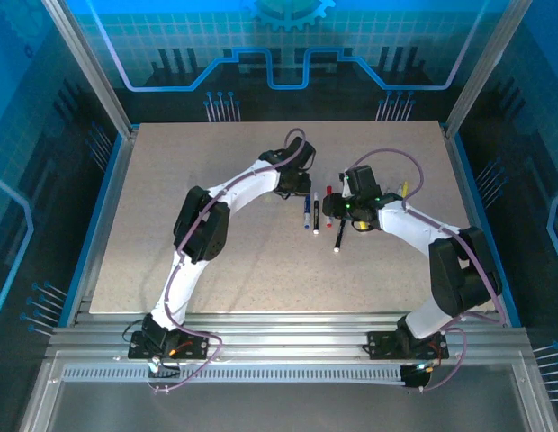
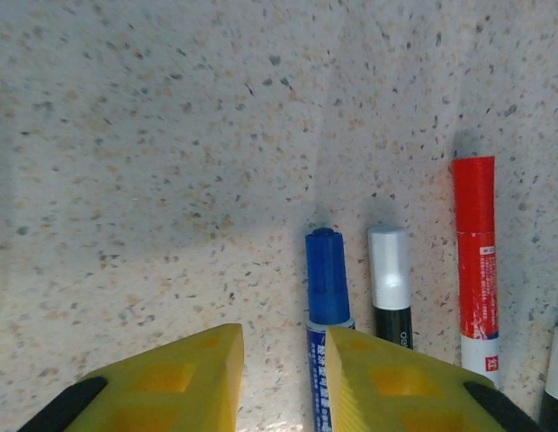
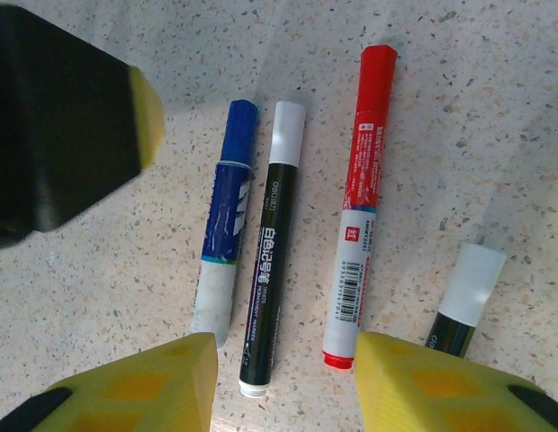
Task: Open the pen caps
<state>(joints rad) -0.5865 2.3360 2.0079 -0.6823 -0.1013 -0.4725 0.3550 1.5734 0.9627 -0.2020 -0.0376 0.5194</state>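
Nearby, pen caps (image 3: 288, 130) on four pens (image 3: 270, 270)

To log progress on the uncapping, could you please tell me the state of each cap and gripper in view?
blue cap: on, unopened.
middle white cap: on, unopened.
red cap: on, unopened.
right white cap: on, unopened.
left gripper: open, empty.
right gripper: open, empty.

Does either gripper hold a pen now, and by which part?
Nothing is held: left gripper and right gripper hang open above the pens lying on the table.
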